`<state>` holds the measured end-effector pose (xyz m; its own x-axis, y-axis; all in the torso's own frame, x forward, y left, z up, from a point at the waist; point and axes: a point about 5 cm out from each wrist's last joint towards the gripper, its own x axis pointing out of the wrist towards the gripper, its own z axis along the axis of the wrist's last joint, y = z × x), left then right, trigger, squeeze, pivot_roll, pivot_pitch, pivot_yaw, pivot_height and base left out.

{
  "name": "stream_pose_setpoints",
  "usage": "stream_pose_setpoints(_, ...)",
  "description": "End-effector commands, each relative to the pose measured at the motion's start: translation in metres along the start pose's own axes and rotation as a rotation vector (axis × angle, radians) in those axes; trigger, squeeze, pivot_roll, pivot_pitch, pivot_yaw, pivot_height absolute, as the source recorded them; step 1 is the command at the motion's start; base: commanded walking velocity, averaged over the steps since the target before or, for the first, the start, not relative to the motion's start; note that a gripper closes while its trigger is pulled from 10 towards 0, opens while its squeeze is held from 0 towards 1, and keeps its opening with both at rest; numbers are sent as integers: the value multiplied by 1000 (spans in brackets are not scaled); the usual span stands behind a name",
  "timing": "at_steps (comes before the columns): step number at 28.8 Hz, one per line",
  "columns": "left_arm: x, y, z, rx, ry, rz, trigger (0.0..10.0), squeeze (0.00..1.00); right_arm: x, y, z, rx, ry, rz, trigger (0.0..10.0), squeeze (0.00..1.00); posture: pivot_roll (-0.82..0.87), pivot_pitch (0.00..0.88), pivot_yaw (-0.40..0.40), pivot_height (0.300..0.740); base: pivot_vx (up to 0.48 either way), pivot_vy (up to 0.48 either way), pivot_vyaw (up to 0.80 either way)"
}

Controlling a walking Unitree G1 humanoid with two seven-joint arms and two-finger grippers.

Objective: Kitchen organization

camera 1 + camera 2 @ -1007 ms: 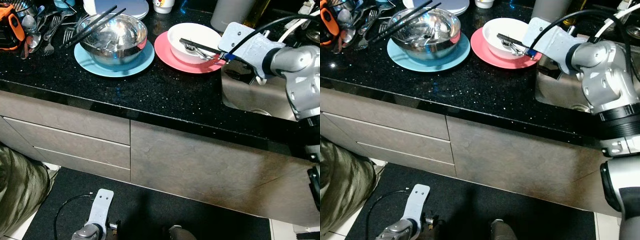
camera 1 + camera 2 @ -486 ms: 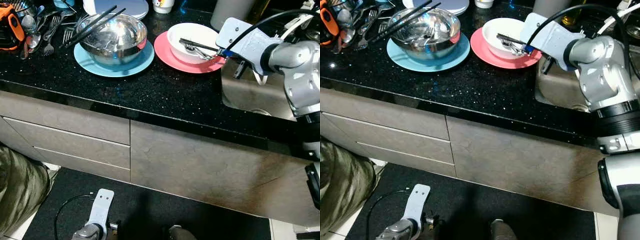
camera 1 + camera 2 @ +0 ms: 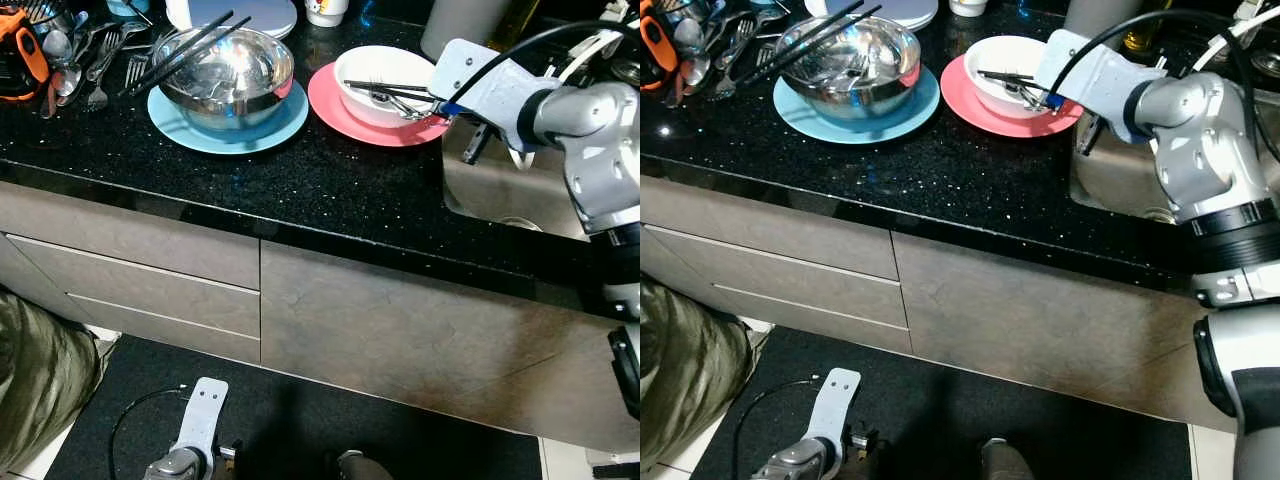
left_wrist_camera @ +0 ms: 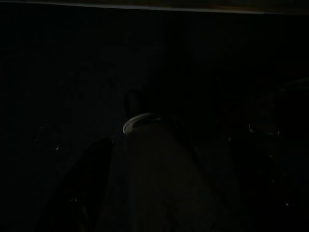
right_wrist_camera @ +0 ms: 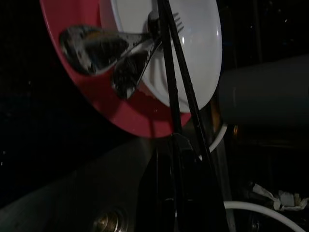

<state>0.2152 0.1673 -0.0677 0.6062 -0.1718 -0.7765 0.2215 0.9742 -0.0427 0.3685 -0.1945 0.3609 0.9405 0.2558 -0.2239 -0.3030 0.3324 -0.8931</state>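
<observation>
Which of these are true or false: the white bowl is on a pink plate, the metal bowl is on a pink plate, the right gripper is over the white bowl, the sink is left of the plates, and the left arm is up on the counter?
1. The white bowl sits on a pink plate. True.
2. The metal bowl sits on a pink plate. False: its plate is a blue plate.
3. The right gripper reaches over the white bowl. False: it is just right of the bowl.
4. The sink is left of the plates. False: it is to their right.
5. The left gripper is up on the counter. False: it hangs low, near the floor.
</observation>
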Motion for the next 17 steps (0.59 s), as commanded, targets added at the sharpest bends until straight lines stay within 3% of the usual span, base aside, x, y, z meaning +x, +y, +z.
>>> stream_pose_setpoints(1,-1,-4,-13,6,44,-11,10000,0,-1,-3,2,-13,-10,-9,0,0,-20,185,-47,740,0,0,0)
stream_pose_setpoints(5,-1,-4,-14,7,46,-12,10000,0,-1,-5,7,-4,-44,-22,0,0,-19,189,-45,740,0,0,0)
stream_pose_setpoints(6,-1,-4,-14,8,46,-12,10000,0,-2,-6,10,-2,-66,-37,392,0,-19,189,-45,740,0,0,0)
stream_pose_setpoints(7,-1,-4,-14,8,47,-12,10000,0,-2,-8,13,0,-86,-51,2196,0,-22,192,-45,740,0,0,0)
stream_pose_setpoints(8,-1,-4,-14,9,47,-12,10000,0,-3,-9,16,20,-112,-57,9373,0,-22,192,-45,740,0,0,0)
stream_pose_setpoints(9,-1,-4,-14,9,47,-12,10000,0,-3,-9,19,39,-133,-50,10000,78,-22,192,-45,740,0,0,0)
stream_pose_setpoints(10,-1,-4,-14,10,47,-13,10000,0,-3,-8,20,45,-145,-34,10000,918,-22,192,-45,740,0,0,0)
stream_pose_setpoints(11,-1,-4,-14,10,48,-13,10000,0,-3,-7,21,47,-148,-23,10000,1000,-21,195,-45,740,0,0,0)
stream_pose_setpoints(17,-1,-4,-13,8,46,-11,10000,0,0,-3,5,-33,-52,-3,10000,1000,-18,198,-44,740,0,0,0)
